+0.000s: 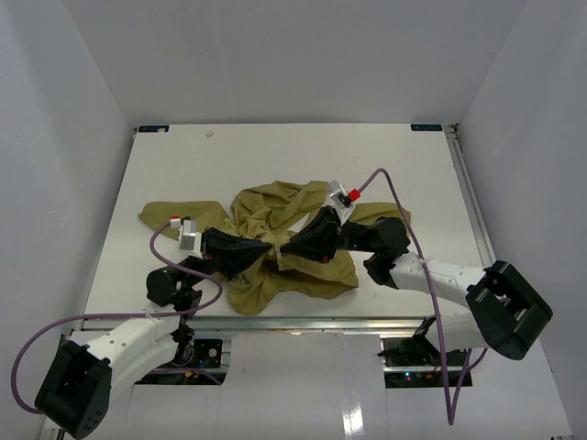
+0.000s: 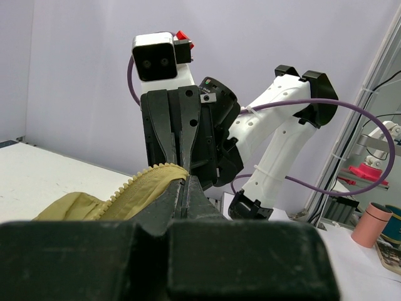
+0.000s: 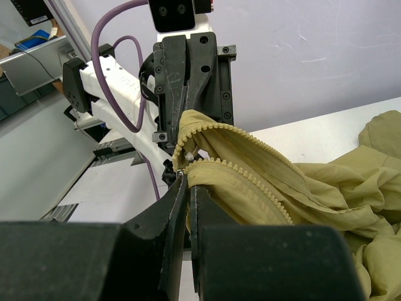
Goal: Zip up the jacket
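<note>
The olive jacket [image 1: 275, 220] lies crumpled in the middle of the white table [image 1: 275, 156], one sleeve stretched out to the left. Both grippers meet tip to tip above its near part. My left gripper [image 1: 264, 249] is shut on one toothed zipper edge [image 2: 141, 182], which bends away to the left of the left gripper [image 2: 184, 182]. My right gripper [image 1: 288, 247] is shut on the other zipper edge [image 3: 250, 188] close to its end, where a small metal piece shows at the right gripper's tips [image 3: 186, 177]. The two toothed edges [image 3: 207, 135] run apart, unjoined, towards the heap.
White walls close in the table on three sides. A purple cable [image 1: 413, 238] loops over the right arm and another [image 1: 156, 247] over the left arm. Off the table to the right stands a pink cup [image 2: 371, 224] among other gear.
</note>
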